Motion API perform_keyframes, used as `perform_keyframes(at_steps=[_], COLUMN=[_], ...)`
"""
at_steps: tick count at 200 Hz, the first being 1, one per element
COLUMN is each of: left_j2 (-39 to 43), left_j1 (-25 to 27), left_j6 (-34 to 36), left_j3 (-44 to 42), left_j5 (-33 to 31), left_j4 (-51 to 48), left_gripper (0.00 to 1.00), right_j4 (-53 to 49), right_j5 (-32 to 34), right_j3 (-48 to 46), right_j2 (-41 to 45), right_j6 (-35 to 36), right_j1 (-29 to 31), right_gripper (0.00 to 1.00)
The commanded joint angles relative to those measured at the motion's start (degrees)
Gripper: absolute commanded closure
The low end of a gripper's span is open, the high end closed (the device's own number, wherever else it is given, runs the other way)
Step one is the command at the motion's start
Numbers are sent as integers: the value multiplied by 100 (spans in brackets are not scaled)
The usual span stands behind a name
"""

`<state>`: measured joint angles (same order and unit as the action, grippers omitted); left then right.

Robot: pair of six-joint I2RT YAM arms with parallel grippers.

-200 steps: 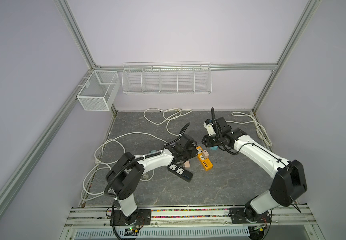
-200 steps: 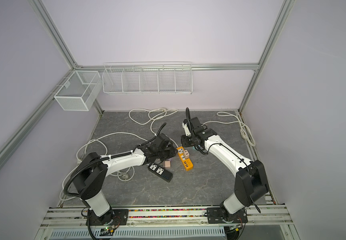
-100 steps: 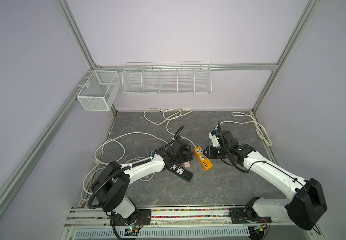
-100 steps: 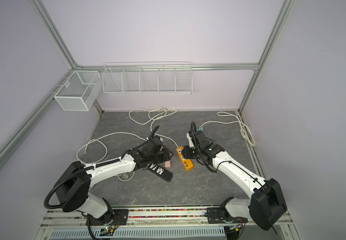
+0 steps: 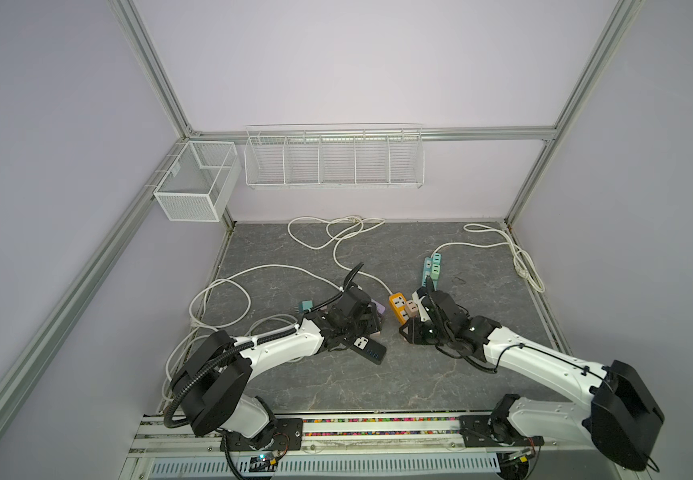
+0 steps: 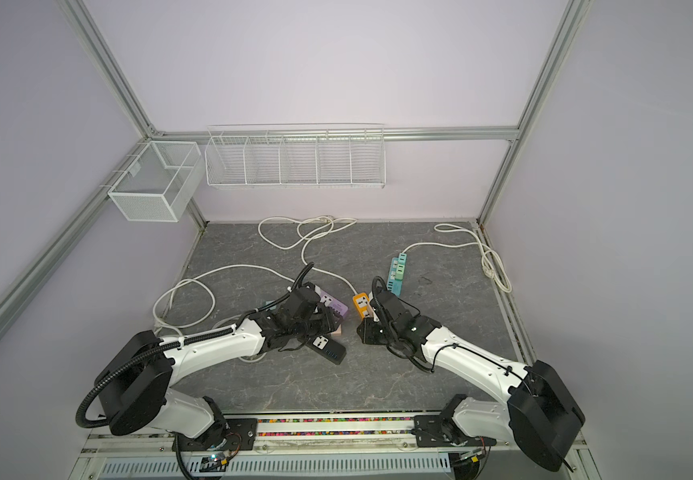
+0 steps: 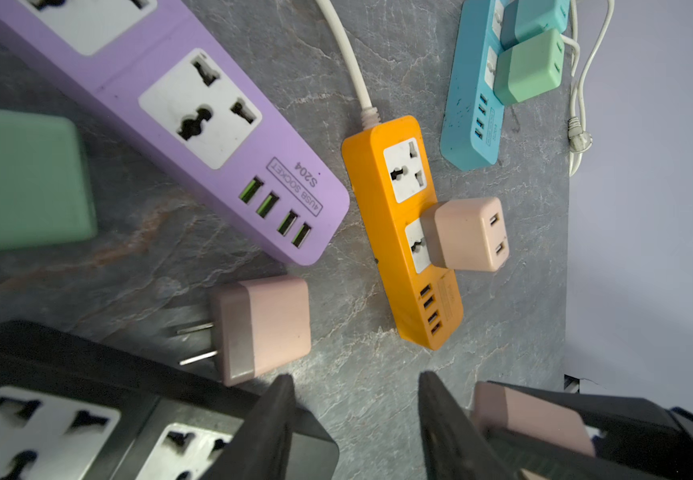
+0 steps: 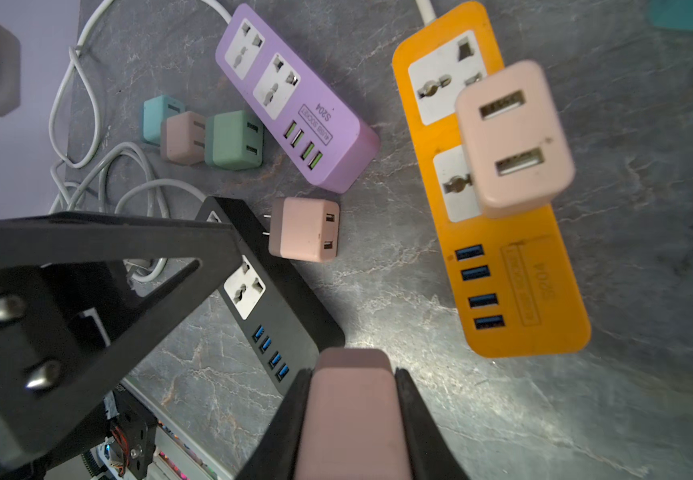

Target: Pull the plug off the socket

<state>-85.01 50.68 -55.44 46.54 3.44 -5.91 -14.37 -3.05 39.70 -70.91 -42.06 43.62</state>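
An orange power strip lies mid-table with a pink plug seated in its second socket; its first socket is bare. My right gripper is shut on another pink plug, held just off the strip's USB end and above the table. My left gripper is open over bare table with nothing between its fingers. A loose pink plug lies on its side beside the black power strip, close to one left fingertip.
A purple strip lies next to the orange one. Further back, a blue strip carries a teal and a green plug. Loose teal, pink and green plugs sit by coiled white cables. Wire baskets hang on the back wall.
My left gripper has opened, leaving the pink plug beside the black strip, and that arm drew back. My right arm moved toward the front with its plug.
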Motion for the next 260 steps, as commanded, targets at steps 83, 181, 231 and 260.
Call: perform_keyframes(at_steps=[83,181,231,260], left_j2=[-169,-179,-182,-200], left_j1=[70,68,66,69], left_j6=[-244,-222,-240,-222], left_j3=[-9,-14,-40,9], left_j5=[42,60,76,87], left_j4=[371,403,451,415], left_gripper=[50,51,50,50], right_j4=[1397,1344,1211,1112], right_j5=[140,252,346,397], right_j3=[-409,-455,-488,-458], right_j2=[-926,-1244,-1260,-1279], right_j6=[-552,-523,-574,-579], right_j1=[376,437,464,462], right_gripper=[77,68,60,57])
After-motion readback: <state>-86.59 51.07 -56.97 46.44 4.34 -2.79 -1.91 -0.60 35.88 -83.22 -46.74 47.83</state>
